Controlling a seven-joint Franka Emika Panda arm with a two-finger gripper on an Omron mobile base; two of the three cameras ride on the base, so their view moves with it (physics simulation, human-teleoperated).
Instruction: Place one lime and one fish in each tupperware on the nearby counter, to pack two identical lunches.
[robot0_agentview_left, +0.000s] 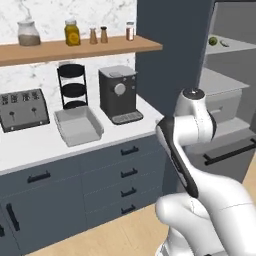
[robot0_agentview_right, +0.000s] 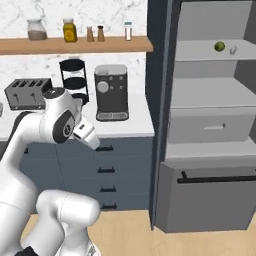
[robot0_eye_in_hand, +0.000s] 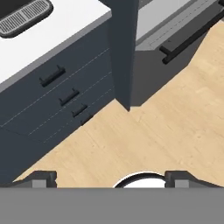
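gripper (robot0_eye_in_hand: 109, 178): released, grasping nothing | below it: wood floor (robot0_eye_in_hand: 148, 135) | lime (robot0_agentview_right: 219, 46): far off on fridge shelf (robot0_agentview_right: 210, 52)

Both base views share the coffee machine (robot0_agentview_left: 119, 95); hand view faces floor (robot0_eye_in_hand: 144, 131).

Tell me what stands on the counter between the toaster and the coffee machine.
In the left base view, a light grey tupperware and, behind it, a black three-tier rack stand between the toaster and the coffee machine.
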